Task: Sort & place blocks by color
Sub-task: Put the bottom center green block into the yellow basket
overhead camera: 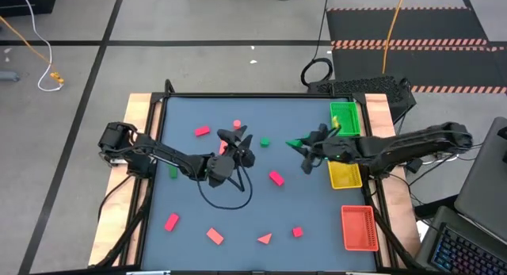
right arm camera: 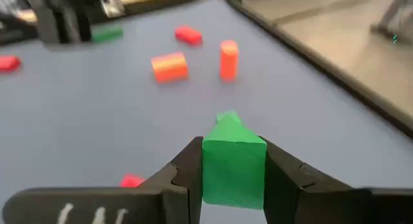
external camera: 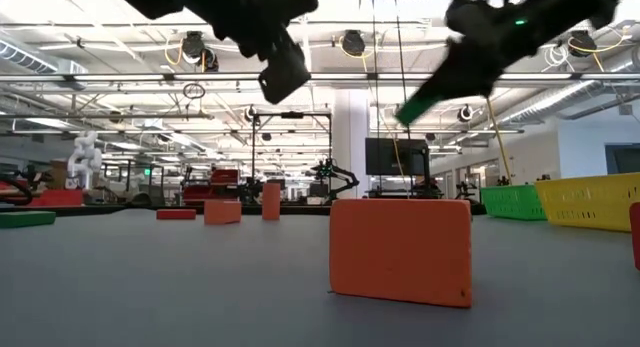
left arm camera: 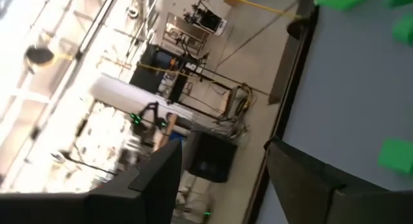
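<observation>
Right gripper (right arm camera: 233, 175) was clamped on a green block (right arm camera: 233, 161), raised above the blue table (overhead camera: 238, 219) near the green tray (overhead camera: 345, 118). Left gripper (overhead camera: 235, 148) hung mid-table, fingers apart and empty. Red blocks (overhead camera: 276, 178) lay scattered; a big hall stood behind.

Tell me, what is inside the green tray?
Seen from above, the green tray holds something yellow near its left wall. The right arm crosses just below it, covering its lower left corner.
</observation>
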Controlling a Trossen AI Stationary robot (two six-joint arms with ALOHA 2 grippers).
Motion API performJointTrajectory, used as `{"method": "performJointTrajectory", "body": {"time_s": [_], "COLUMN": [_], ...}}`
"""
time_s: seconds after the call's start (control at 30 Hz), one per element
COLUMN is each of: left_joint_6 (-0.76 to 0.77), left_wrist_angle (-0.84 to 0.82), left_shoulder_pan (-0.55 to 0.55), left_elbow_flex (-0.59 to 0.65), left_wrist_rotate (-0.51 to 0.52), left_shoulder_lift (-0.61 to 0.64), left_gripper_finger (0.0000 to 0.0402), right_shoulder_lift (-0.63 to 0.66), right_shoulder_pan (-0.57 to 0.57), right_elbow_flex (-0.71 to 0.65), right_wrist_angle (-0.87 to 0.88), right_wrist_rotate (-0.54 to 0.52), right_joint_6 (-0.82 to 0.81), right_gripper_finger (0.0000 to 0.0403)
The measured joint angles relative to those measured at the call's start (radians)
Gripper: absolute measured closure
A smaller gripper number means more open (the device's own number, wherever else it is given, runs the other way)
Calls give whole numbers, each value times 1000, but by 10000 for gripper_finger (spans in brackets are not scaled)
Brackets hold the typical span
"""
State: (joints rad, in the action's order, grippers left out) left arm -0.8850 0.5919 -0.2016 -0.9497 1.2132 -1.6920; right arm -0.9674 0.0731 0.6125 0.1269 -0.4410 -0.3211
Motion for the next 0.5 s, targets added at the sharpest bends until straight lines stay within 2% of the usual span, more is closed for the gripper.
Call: {"method": "performJointTrajectory", "body": {"time_s": [0.1,0.17,0.33,0.5], "left_joint_6": [110,212,476,631], "left_wrist_angle": [2,-26,-140,-267], "left_shoulder_pan": [0,4,34,98], "left_elbow_flex": [0,0,0,0], "left_wrist_rotate": [-22,-76,-393,-679], "left_shoulder_lift": [22,41,74,86], "left_gripper_finger": [176,176,176,176], "right_shoulder_lift": [104,158,245,284], "right_shoulder_pan": [15,28,61,77], "right_elbow_flex": [0,0,0,0], "right_wrist_angle": [175,264,435,591], "right_wrist_rotate": [4,1,-1,0], "right_joint_6": [-88,-145,-231,-298], "right_gripper_finger": [304,304,304,304]}}
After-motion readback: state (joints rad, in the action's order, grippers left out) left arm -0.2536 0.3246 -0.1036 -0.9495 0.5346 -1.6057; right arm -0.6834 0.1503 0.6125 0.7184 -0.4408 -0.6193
